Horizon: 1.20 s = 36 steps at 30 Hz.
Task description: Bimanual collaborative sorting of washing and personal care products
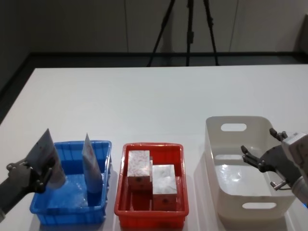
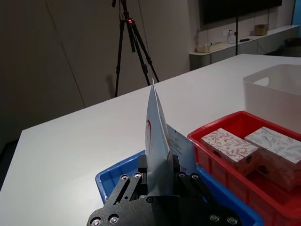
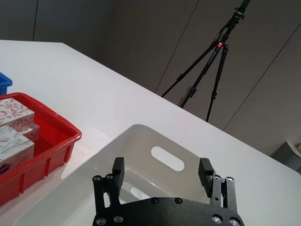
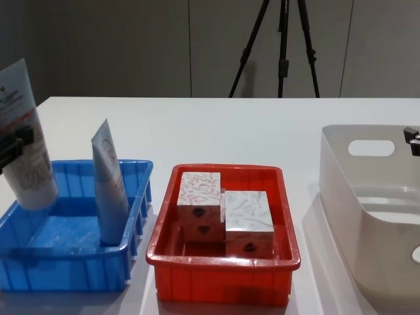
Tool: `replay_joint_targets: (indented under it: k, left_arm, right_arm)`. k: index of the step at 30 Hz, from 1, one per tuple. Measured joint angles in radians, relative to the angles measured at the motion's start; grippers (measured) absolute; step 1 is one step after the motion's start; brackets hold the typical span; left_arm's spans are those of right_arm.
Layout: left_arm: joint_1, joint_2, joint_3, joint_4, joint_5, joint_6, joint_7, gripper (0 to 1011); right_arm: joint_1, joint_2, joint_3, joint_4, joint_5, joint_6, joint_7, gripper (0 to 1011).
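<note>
Head view: left hand [image 1: 37, 172] clamps a pale-blue squeeze tube [image 1: 47, 153], tilted, crimped end up, over the left end of the blue tray [image 1: 72, 215]. Right hand [image 1: 260, 148] hovers open above the beige tub [image 1: 211, 144] on the tabletop [image 1: 144, 96].

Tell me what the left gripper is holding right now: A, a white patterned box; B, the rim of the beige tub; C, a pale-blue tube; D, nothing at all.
C: the left gripper is shut on a pale-blue tube, held upright over the blue tray, while the right gripper hangs open over the beige tub.
</note>
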Motion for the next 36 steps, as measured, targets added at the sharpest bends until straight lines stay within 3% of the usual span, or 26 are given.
replay_joint_targets:
  k: [7,12,36]
  left_arm:
    - [0.018,0.03,0.024,-0.019,-0.027,-0.031,-0.054,262]
    - [0.016,0.049,0.061,-0.027,-0.031,-0.045,-0.089,262]
    - [-0.035,0.08,0.18,-0.045,-0.119,-0.11,-0.24,262]
  right_arm:
    - [0.0,0.0,0.0,0.0,0.0,0.0,0.0,1001]
    - [0.0,0.0,0.0,0.0,0.0,0.0,0.0,1001]
    - [0.0,0.0,0.0,0.0,0.0,0.0,0.0,1001]
